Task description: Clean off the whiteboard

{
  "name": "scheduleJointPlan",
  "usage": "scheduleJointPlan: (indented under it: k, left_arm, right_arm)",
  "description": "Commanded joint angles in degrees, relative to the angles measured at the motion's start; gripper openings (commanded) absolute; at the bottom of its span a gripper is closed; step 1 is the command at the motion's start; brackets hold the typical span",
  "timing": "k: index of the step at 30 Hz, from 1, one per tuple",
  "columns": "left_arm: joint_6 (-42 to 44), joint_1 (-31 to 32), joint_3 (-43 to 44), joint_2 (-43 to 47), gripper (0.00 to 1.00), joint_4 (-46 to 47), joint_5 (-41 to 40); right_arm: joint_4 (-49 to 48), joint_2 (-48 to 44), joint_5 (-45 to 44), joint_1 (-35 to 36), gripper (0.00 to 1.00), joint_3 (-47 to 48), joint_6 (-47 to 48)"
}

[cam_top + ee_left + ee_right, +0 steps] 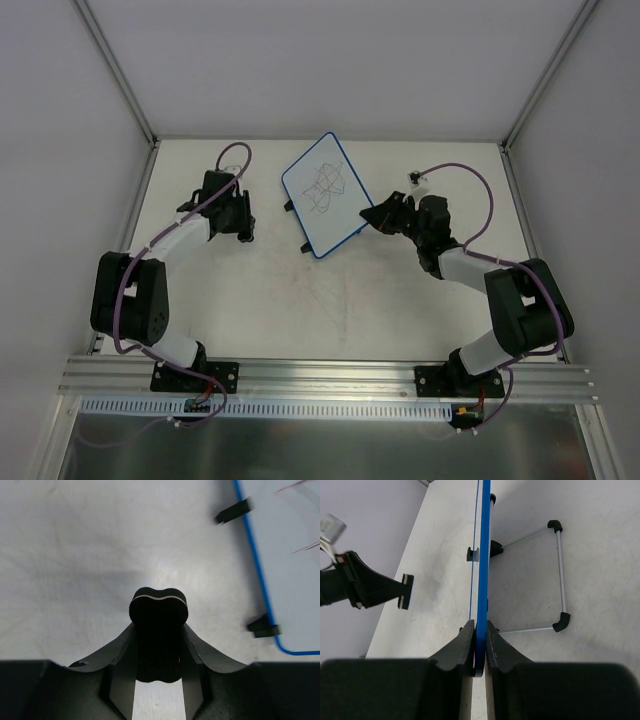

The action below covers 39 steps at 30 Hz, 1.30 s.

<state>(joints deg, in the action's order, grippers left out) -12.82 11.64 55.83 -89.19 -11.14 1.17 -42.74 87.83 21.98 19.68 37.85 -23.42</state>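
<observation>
The whiteboard (323,193) has a blue rim and dark scribbles, and stands in the middle of the table toward the back. My right gripper (374,216) is shut on its right edge. In the right wrist view the board (483,555) is edge-on between the fingers of my right gripper (480,628). My left gripper (241,222) is left of the board, apart from it, and shut on a small black eraser (158,630). The board's left edge (295,570) and its two black feet (263,626) show at the right of the left wrist view.
A wire stand (560,575) with black corner caps lies on the table behind the board. My left gripper with the eraser (406,591) shows on the board's scribbled side. Grey walls close in the table (330,300) on three sides.
</observation>
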Motion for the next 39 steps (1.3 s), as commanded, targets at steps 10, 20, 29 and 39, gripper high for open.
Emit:
scheduleJointPlan:
  k: [10,20,29,39]
  left_arm:
    - [-15.38,2.42,24.92,-9.59,0.0,9.2,18.34]
    - [-18.73,6.55,46.28,-29.35,0.0,13.42,25.02]
    - [-17.59,9.1,52.01,-34.91,0.0,17.54,28.09]
    - [-15.39,11.3,50.08,-36.14,0.0,18.52,24.33]
  right_arm:
    - [-0.33,0.32,1.23,0.36,0.0,2.23,3.2]
    - [6.09,-0.64,-2.29,4.04,0.0,4.08,9.09]
    - [7.23,-0.47,-2.82,4.49,0.0,4.43,9.53]
    - [7.67,-0.38,-2.73,4.49,0.0,4.61,9.53]
